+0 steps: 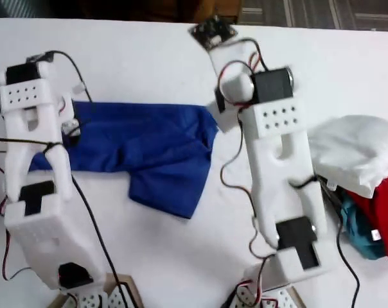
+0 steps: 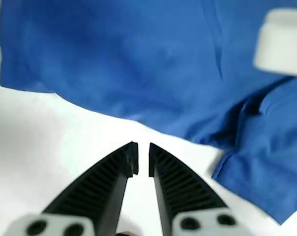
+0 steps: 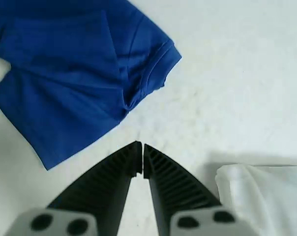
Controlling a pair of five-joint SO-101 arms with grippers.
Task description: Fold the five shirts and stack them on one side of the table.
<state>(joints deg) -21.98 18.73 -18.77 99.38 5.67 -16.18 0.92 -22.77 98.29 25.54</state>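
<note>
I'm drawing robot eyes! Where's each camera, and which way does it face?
High view: above the table, facing down; left arm, right arm, blue shirt show.
Left wrist view: on the left wrist, facing the blue shirt past its shut left tool.
Right wrist view: on the right wrist, facing the white shirt and blue shirt past its shut right tool.
Shared: all see the blue shirt.

Left tool point(image 2: 141, 159) and right tool point(image 3: 141, 158) both hover, fingers nearly together.

Blue shirt point(image 1: 149, 151), white table point(image 1: 149, 64)
</note>
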